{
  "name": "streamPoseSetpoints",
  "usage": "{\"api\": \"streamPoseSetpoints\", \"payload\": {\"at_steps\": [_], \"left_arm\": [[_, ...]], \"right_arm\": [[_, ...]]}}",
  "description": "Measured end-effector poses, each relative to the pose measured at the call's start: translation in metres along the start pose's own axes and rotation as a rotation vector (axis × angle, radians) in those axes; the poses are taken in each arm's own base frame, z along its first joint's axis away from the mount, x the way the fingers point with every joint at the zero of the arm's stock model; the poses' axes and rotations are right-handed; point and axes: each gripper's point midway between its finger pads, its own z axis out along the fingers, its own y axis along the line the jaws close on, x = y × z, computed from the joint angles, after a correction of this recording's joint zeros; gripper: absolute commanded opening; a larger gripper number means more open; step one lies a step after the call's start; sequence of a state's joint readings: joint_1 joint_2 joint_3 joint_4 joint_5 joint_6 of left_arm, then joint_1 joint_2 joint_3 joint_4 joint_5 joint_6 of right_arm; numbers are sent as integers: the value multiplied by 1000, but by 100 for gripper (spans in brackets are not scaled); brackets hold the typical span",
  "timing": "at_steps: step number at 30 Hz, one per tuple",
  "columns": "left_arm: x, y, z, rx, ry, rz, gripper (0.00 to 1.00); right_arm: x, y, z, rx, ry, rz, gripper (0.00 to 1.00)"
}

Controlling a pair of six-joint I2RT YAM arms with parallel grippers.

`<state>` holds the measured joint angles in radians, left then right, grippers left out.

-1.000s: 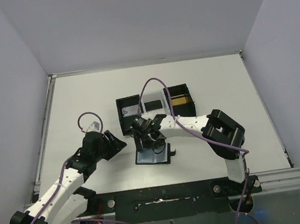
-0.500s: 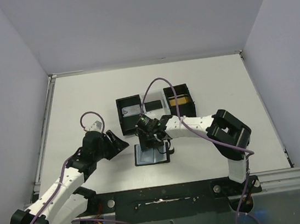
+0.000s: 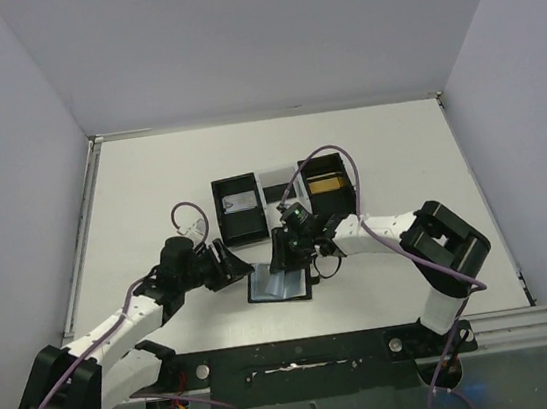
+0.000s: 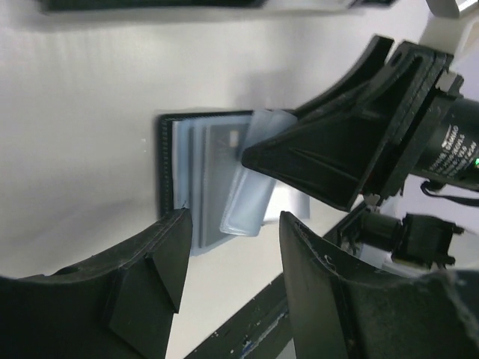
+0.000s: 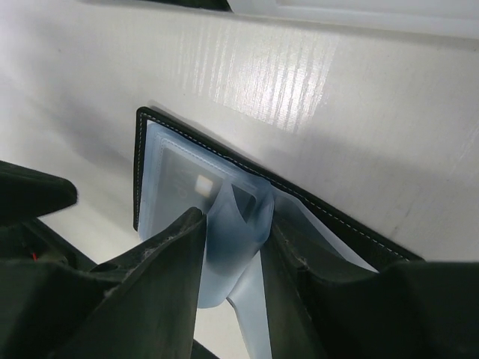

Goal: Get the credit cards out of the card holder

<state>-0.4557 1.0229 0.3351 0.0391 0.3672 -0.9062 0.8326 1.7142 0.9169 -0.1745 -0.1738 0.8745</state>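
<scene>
From above, the left arm is seen stretched low from its base at 7 o'clock toward the middle of the table (image 3: 149, 180). The left claw (image 3: 234, 268) is held just beside the 9 o'clock edge of the holder (image 3: 282, 286), which lies spread open, inner side up. The right arm is bent at a raised elbow at 4 o'clock, and its forearm is run toward 9 o'clock. The right claw (image 3: 284, 261) is pointed down onto the far edge of the holder. A black box (image 3: 240, 231) is placed at 11 o'clock from the holder and a second box (image 3: 331, 200) at 1 o'clock, with a gold card (image 3: 326, 183) lying in it.

In the left wrist view, the left claw is shown part open and gripping nothing, with the holder's near edge framed between its fingers. A grey-blue pocket page is seen here drawn partly up from the holder and tilted, its upper end under the right claw.

In the right wrist view, the right claw is narrowed onto the grey-blue pocket page, which is pinched between both fingers and bowed upward from the holder. The stitched black rim and a clear pocket (image 5: 187, 168) with a pale square behind it are shown here too.
</scene>
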Motion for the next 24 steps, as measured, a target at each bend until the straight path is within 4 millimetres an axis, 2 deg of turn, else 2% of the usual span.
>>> {"api": "streamPoseSetpoints", "payload": {"at_steps": [7,11,14,24], "left_arm": [[38,-19,19,76,170,86,49],[49,-18,31,75,216,94,50],[54,-15,37,74,241,89,50],[55,-26,47,103,252,98,54]], "right_arm": [[1,1,-2,-60,-19,6,36],[1,-1,-3,-85,-26,23,36],[1,-1,-4,-99,-26,33,36],[-1,1,-6,-134,-34,43,37]]}}
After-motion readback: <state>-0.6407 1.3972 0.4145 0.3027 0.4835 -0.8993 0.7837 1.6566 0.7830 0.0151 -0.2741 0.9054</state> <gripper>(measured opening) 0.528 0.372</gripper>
